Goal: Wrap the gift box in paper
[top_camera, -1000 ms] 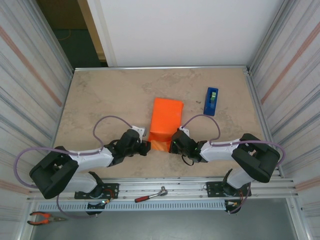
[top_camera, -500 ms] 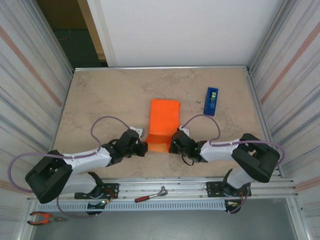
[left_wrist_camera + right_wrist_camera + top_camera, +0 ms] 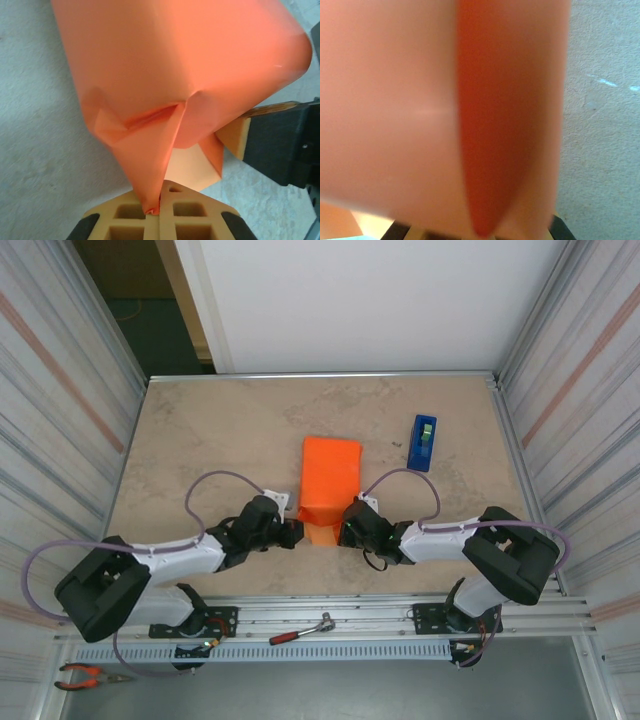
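Nudged slightly closer, the left gripper (image 3: 293,532) pinched the near corner of the mid-table paper (image 3: 330,470); the right gripper (image 3: 343,528) clamped the opposite corner. Bare table (image 3: 200,440) lay all round, the tape dispenser (image 3: 423,442) well apart.

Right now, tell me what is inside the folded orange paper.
The paper is folded over into a bundle, its near corner pinched in the left gripper. Its outer faces hide whatever lies inside.

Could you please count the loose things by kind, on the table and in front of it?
Paper: 1, bright orange matte paper sheet, folded up
Tape: 1, blue tape dispenser
Hand tools: 2, red-handled metal tool and orange-handled pliers
Total: 4
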`<act>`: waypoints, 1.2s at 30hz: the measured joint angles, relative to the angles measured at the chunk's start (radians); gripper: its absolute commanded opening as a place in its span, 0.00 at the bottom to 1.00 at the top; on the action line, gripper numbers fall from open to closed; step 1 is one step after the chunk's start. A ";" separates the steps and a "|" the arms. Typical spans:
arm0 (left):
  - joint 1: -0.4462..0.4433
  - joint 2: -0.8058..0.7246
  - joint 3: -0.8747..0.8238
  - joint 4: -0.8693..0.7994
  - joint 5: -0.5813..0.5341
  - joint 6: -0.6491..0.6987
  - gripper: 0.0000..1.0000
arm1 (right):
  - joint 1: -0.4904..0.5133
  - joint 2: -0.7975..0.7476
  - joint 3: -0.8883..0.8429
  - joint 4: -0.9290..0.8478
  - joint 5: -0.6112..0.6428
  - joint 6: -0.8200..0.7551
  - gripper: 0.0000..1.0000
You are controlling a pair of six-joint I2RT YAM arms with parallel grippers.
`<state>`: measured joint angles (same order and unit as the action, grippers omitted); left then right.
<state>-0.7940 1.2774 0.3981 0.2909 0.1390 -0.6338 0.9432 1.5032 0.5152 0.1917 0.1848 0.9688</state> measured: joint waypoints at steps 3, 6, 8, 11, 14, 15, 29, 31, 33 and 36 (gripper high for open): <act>0.000 0.028 0.000 0.056 0.014 -0.010 0.31 | 0.000 0.005 0.004 0.002 0.000 0.000 0.00; 0.000 0.068 0.000 0.112 0.033 -0.018 0.36 | 0.002 0.010 0.007 0.006 0.002 0.000 0.00; 0.000 0.103 0.000 0.151 0.044 -0.018 0.37 | 0.002 0.010 0.007 0.006 0.002 0.000 0.00; 0.000 0.146 0.000 0.195 0.054 -0.016 0.37 | 0.002 0.010 0.007 0.006 0.002 0.000 0.00; 0.000 0.182 0.000 0.233 0.061 -0.007 0.37 | 0.002 0.010 0.007 0.006 0.002 0.000 0.00; 0.000 0.191 0.000 0.246 0.063 -0.003 0.36 | 0.002 0.010 0.007 0.006 0.002 0.000 0.00; -0.010 0.286 0.029 0.344 0.063 0.062 0.35 | 0.005 0.010 0.007 0.006 0.004 0.000 0.00; -0.013 0.311 0.036 0.353 0.063 0.066 0.34 | 0.006 0.010 0.007 0.006 0.006 0.000 0.00; -0.016 0.335 0.037 0.362 0.063 0.072 0.33 | 0.006 0.012 0.009 0.005 0.006 0.000 0.00; -0.025 0.354 0.037 0.386 0.058 0.080 0.33 | 0.006 0.013 0.012 0.000 0.006 0.000 0.00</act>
<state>-0.8188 1.6318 0.4355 0.6769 0.1967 -0.5541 0.9489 1.5166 0.5274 0.1917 0.1913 0.9688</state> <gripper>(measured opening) 0.335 0.042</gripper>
